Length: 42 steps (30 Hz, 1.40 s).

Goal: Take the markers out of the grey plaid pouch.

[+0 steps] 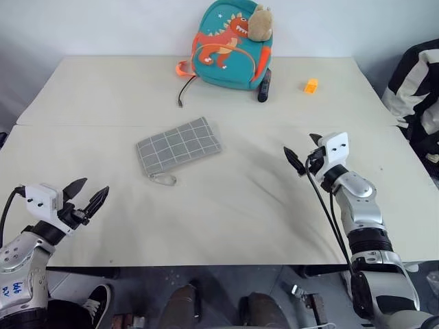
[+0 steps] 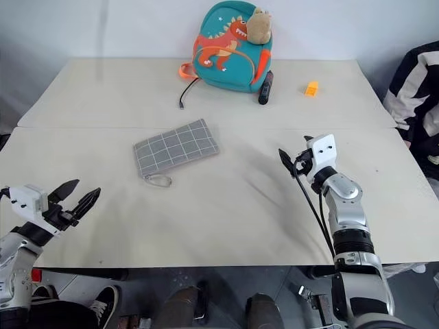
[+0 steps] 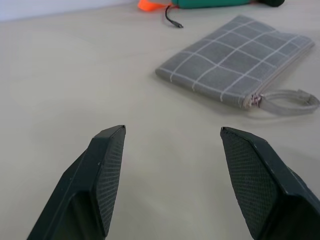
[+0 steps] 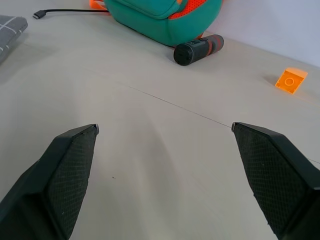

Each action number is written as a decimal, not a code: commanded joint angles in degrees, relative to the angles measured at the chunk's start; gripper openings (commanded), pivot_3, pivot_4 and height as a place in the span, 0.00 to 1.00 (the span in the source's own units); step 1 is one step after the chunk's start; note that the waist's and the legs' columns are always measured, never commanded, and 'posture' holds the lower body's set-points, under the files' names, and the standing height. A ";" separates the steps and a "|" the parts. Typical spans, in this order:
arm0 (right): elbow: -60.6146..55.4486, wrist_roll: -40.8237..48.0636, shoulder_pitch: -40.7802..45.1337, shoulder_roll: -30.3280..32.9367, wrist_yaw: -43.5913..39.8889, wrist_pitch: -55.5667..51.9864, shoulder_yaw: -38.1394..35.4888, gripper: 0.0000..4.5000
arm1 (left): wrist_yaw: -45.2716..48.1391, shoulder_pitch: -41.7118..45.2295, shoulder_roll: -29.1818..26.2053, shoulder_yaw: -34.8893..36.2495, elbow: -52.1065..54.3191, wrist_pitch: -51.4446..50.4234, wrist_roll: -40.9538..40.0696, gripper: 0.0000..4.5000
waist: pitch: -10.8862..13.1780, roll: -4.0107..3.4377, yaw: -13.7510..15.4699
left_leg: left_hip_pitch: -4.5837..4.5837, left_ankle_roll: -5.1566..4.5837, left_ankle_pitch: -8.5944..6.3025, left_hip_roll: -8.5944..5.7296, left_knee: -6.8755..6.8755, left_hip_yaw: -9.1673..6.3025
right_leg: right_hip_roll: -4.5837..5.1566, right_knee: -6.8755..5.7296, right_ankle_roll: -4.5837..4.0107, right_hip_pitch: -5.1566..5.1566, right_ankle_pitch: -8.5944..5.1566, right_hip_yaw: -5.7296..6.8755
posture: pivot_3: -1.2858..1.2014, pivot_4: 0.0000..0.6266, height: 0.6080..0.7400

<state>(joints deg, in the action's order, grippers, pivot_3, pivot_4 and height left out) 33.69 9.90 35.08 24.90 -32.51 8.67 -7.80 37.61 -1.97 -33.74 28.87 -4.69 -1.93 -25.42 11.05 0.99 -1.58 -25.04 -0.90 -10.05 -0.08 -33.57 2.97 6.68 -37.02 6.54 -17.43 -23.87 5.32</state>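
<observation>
Two hands wide apart, both empty, no writing readable.
Grey plaid pouch (image 1: 178, 147) lies zipped at frame centre on the table (image 1: 226, 199); left hand (image 1: 86, 197) lower left, right hand (image 1: 302, 156) right.

A: What do the robot's arms look like?
B: Silver-grey jointed segments with black bands. Each wrist carries a white box-shaped camera housing; a black cable runs along the right arm (image 1: 360, 226).
A: And the grippers?
B: The left gripper (image 1: 87, 197) and right gripper (image 1: 305, 152) have pointed black fingers (image 3: 102, 172) with cross-hatched pads.

Grey plaid pouch (image 1: 178, 146) woven cloth, matt; table (image 1: 240, 205) smooth, matt.
</observation>
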 commanded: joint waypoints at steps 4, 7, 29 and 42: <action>-0.82 0.96 1.15 0.24 -0.68 0.92 -0.74 1.00 | -3.27 -0.64 -0.22 -0.09 1.13 3.21 4.21 0.72 | 0.00 0.00 0.03 | 0.00 0.00 0.00 0.00 -0.01 0.00 | 0.00 0.01 0.00 0.00 0.00 -0.02 | 0.52 0.24 1.00; -0.32 0.80 1.36 0.40 -0.94 1.20 -0.72 1.00 | -1.10 -0.48 0.08 0.18 1.52 5.19 2.58 0.72 | 0.00 0.00 0.00 | 0.00 0.00 0.00 0.00 0.00 0.00 | 0.00 0.00 0.00 0.00 0.00 -0.01 | 0.52 0.24 1.00; -35.60 8.15 -8.84 1.81 -25.39 -12.72 13.94 1.00 | -7.72 13.88 -10.44 -13.52 -19.19 34.55 31.35 0.72 | -0.02 0.04 0.52 | 0.02 -0.02 -0.08 -0.03 0.07 0.02 | 0.02 -0.03 0.00 -0.08 0.00 0.06 | 0.52 0.24 1.00; -44.19 8.25 -9.69 -1.23 -21.91 -17.62 17.12 1.00 | -13.51 30.17 -9.68 -28.49 -42.09 50.17 41.38 0.72 | -0.05 0.08 1.43 | 0.07 0.01 -0.09 -0.10 0.02 0.05 | -0.02 -0.39 0.01 -0.16 0.00 0.17 | 0.52 0.24 1.00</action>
<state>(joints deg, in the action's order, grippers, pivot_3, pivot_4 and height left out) -7.30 17.11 24.85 23.43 -54.29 -8.80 9.08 24.02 27.85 -43.07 1.55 -44.74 47.24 15.13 11.00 1.07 -0.14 -24.96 -0.89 -10.14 -0.18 -33.55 3.03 6.66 -37.41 6.54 -17.58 -23.87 5.49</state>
